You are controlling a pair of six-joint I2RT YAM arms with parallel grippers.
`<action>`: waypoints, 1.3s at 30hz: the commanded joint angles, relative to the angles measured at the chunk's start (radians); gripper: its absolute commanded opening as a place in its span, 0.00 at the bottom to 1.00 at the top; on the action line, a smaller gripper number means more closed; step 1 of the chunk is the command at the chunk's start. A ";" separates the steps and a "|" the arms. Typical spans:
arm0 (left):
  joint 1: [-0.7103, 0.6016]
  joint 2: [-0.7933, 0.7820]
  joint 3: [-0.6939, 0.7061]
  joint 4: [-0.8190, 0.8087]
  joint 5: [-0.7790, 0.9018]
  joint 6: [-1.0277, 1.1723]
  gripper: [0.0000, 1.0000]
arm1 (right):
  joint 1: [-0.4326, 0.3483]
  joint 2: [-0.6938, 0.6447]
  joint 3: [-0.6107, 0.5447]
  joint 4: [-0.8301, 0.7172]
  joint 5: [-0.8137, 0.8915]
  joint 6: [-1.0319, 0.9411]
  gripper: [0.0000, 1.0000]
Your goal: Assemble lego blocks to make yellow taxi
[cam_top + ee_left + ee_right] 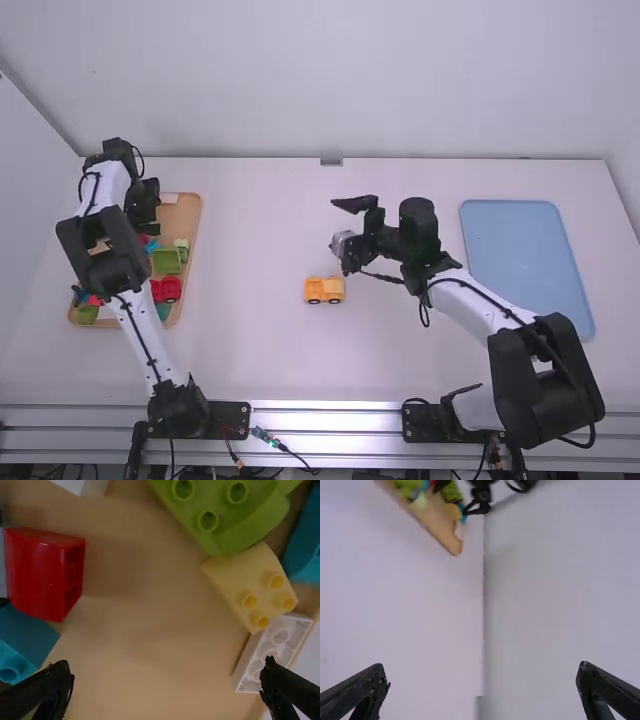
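Left gripper (148, 212) hangs over the far part of the wooden tray (196, 215), its two fingers spread wide with bare tray floor between them. In the left wrist view, the tray holds a red block (40, 575) beside a blue block (25, 642) that the view's edge cuts off. A green block (215, 512) touches a pale yellow block (250, 582); next to that lies a white block (275, 650), its hollow side showing and one dark fingertip partly covering it. A teal block (304, 545) is cut off too. In the high view, the left arm (110, 250) hides part of the tray, where a red piece (166, 289) sits near green ones. Near the middle of the table (250, 350) stands a yellow-orange toy vehicle (324, 289) on dark wheels, outside both trays. Beyond it is the right gripper (346, 235), open, nothing between its fingers. Farther right lies a blue tray (525, 260), partly behind the right arm (470, 295).
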 commanded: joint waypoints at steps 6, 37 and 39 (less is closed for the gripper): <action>-0.021 -0.002 -0.006 0.027 -0.024 0.011 0.99 | -0.083 -0.013 0.001 -0.084 0.063 1.011 1.00; -0.058 -0.002 -0.019 0.121 -0.250 -0.311 0.99 | -0.181 -0.013 0.001 -0.139 -0.174 1.085 1.00; -0.059 -0.002 -0.033 0.120 -0.245 -0.347 1.00 | -0.177 -0.013 0.001 -0.138 -0.173 1.085 1.00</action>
